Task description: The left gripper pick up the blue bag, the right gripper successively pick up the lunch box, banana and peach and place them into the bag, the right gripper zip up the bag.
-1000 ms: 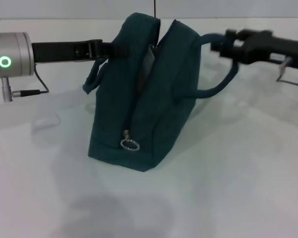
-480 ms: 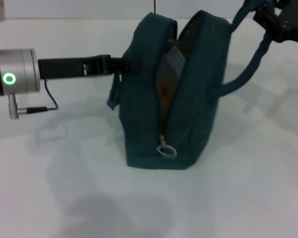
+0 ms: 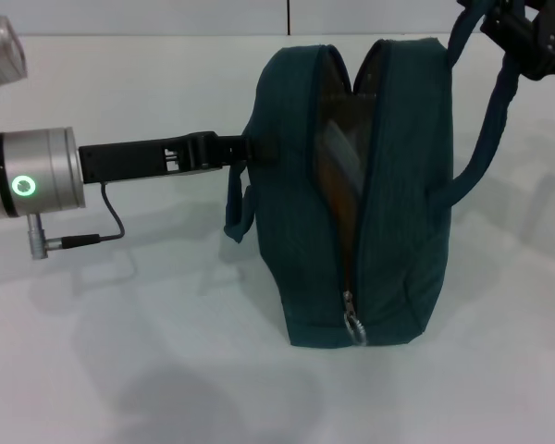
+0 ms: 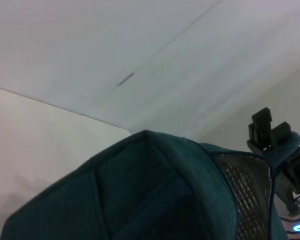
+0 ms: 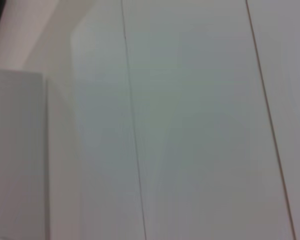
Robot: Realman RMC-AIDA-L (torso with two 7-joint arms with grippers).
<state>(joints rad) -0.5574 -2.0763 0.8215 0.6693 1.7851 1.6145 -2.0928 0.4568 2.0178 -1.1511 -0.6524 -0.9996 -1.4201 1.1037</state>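
Zipping looks to be the step in hand, judging by how the blue bag (image 3: 365, 194) stands upright on the white table (image 3: 148, 370), its mouth gaping at the top and the zipper pull (image 3: 352, 326) sitting low on the near end. Something pale and orange shows through the opening, though I can't make out which items they are. The left gripper (image 3: 245, 148) reaches in from the left side and is clamped on the fabric of the bag's upper left wall, steadying it. The right gripper (image 3: 523, 32) is up at the far right, above the bag, with a handle strap (image 3: 486, 120) looped through it and drawn taut; whether its fingers are pinched on that strap or merely hooked under it I cannot tell. The left wrist view shows the bag's top edge close by and the right gripper beyond it. To do this well, I'd say the right side should let the strap go, come down to the pull ring, pinch it squarely, and draw it up along the seam while the left hold keeps the fabric tense. A slack wall would likely make the slider snag.
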